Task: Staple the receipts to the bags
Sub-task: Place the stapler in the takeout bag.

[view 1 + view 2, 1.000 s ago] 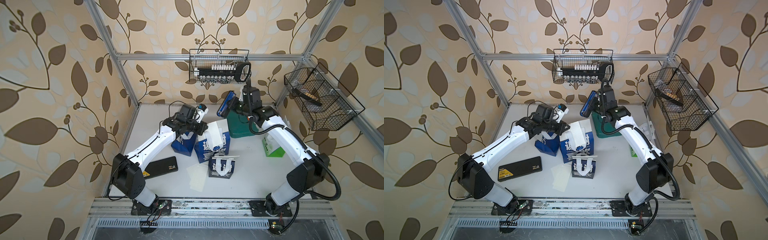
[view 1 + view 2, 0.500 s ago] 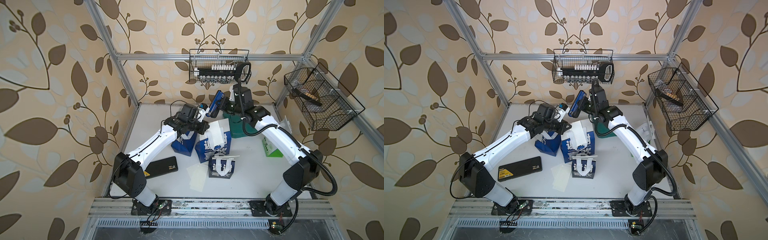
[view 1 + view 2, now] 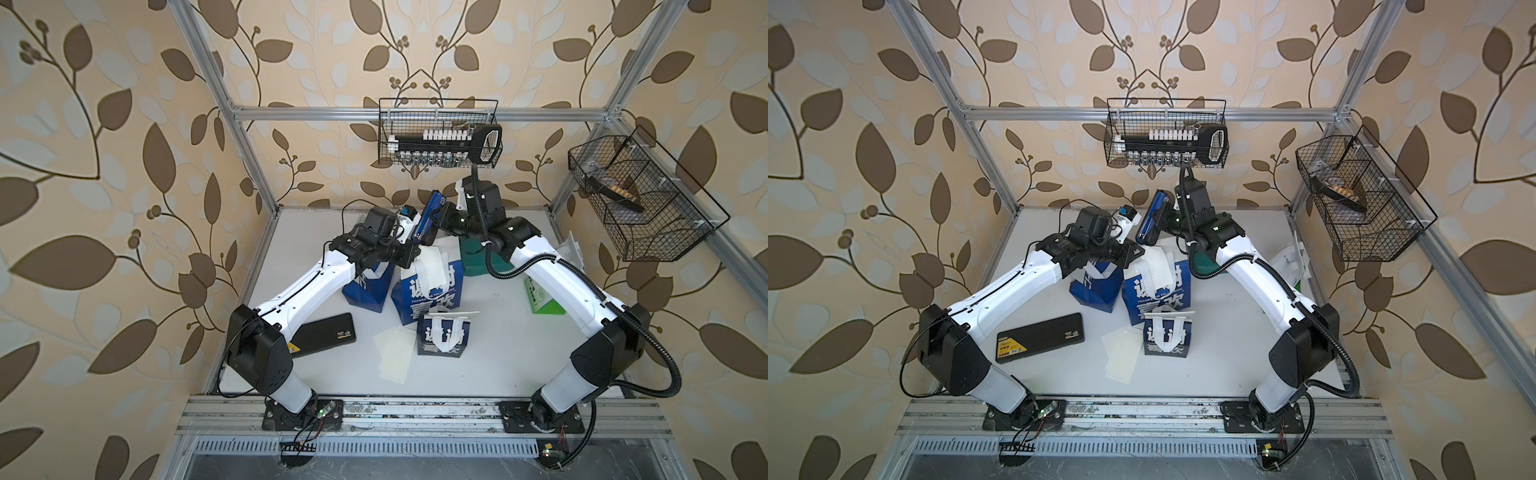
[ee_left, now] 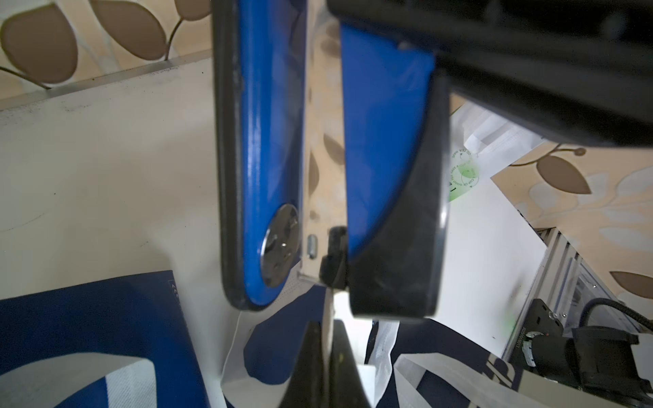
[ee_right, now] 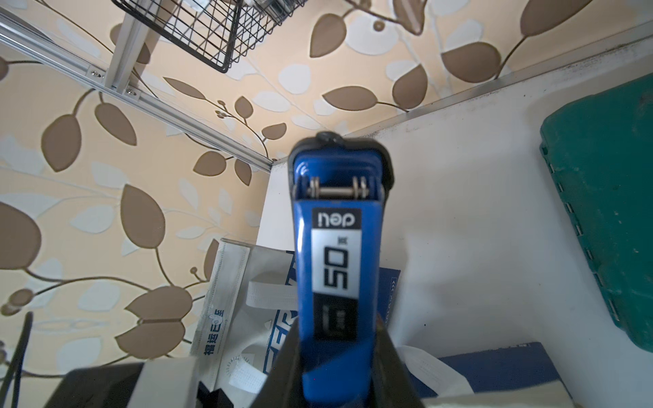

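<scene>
Across the desk (image 3: 498, 357), my right end effector (image 5: 335, 374), clamped on the stapler (image 3: 427, 220), has swung to the receipt (image 3: 432, 266) my left end effector (image 4: 327, 360) pinches. Stapling looks next.

"deli" and "50" on the blue stapler (image 5: 335, 268); "喜欢" on a blue bag (image 3: 430, 309).

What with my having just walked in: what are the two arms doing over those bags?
The right gripper holds a blue stapler, mouth open and pointed down at the middle blue-and-white bag. The left gripper is shut on a receipt at that bag's top edge, just below the stapler's mouth. The stapler is not closed on the paper. Loose receipts lie on the table beside the small navy bag.
</scene>
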Controlling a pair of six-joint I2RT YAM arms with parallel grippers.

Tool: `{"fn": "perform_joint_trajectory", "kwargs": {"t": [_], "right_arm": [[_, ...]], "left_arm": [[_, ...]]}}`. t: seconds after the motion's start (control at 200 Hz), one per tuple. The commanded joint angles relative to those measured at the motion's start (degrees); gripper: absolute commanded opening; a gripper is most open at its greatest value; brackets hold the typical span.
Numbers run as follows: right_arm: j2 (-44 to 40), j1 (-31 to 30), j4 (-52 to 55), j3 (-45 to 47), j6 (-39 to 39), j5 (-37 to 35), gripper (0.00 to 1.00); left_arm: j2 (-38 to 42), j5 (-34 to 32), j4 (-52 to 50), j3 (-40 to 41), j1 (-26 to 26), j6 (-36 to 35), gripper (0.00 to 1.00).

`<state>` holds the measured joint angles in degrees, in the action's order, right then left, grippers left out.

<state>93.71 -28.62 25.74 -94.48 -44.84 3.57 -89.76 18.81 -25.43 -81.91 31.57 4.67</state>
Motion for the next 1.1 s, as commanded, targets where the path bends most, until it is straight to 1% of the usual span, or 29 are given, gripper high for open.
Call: {"fn": "perform_joint_trajectory", "kwargs": {"t": [0.0,0.195,0.59,0.86,1.095], "right_arm": [[-2.83,-0.3,-2.28,-1.62,2.31,-0.33,0.0],[-2.89,-0.3,-1.39,-2.36,3.26,0.44,0.0],[-4.32,-0.43,-0.91,0.63,2.8,0.64,0.0],[-4.82,-1.39,1.73,0.36,6.03,-2.13,0.0],[-4.51,-2.05,2.89,0.4,7.15,-3.86,0.0]], "left_arm": [[0.36,-1.51,2.18,-0.9,0.42,-0.77,0.0],[0.43,-1.93,2.2,-0.56,0.48,-0.65,0.0],[-0.34,-2.02,2.28,-1.41,0.48,-0.54,0.0],[-0.55,-2.04,2.14,-1.56,0.49,-0.39,0.0],[-0.75,-1.96,1.95,-1.92,0.51,-0.45,0.0]]}}
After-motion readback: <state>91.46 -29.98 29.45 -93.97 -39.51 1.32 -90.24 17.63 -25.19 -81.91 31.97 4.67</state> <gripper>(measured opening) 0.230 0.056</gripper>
